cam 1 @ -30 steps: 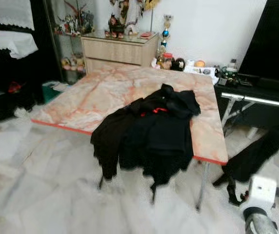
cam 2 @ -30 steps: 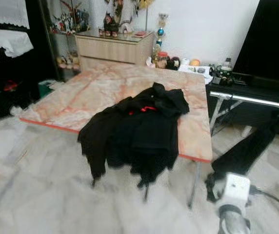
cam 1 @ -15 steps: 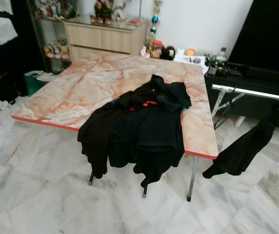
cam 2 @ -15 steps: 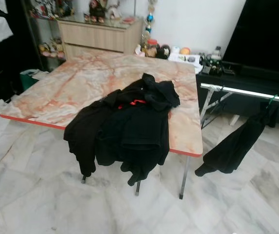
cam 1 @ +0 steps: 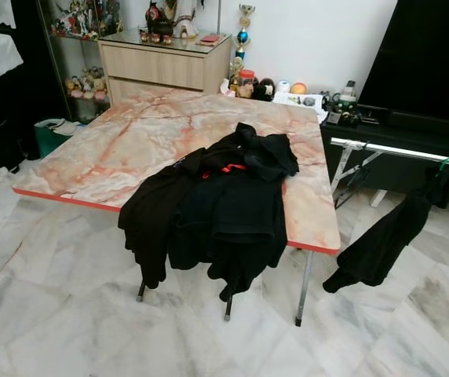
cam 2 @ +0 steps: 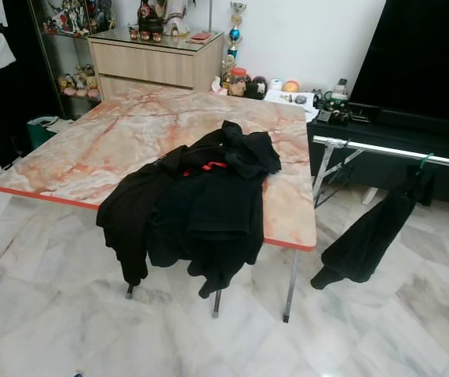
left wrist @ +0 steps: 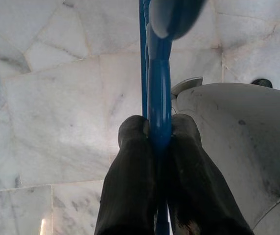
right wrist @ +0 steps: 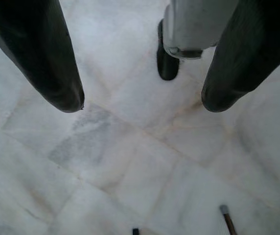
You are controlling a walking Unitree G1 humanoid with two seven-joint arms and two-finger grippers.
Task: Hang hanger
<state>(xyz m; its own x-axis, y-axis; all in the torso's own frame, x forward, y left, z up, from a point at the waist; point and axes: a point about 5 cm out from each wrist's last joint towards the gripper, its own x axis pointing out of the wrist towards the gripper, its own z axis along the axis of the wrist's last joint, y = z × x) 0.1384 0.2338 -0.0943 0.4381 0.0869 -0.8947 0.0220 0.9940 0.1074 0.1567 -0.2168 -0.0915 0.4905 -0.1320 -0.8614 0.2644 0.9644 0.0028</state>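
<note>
Pinching a blue hanger [left wrist: 159, 83] between its fingers, the left end effector [left wrist: 158, 128] hangs over marble floor [left wrist: 57, 107] — right end effector [right wrist: 142, 100] spread wide, black clothes [cam 1: 217, 208] draped at the tabletop's [cam 1: 130, 149] five o'clock edge.

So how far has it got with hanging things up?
One black garment already hangs from the metal rail to the right of the table. In hand: the left gripper is shut on a blue hanger, held over the floor. The right gripper is open, holding nothing. Left to do: this hanger is not on the rail yet, and a pile of black clothes lies on the marble table.
</note>
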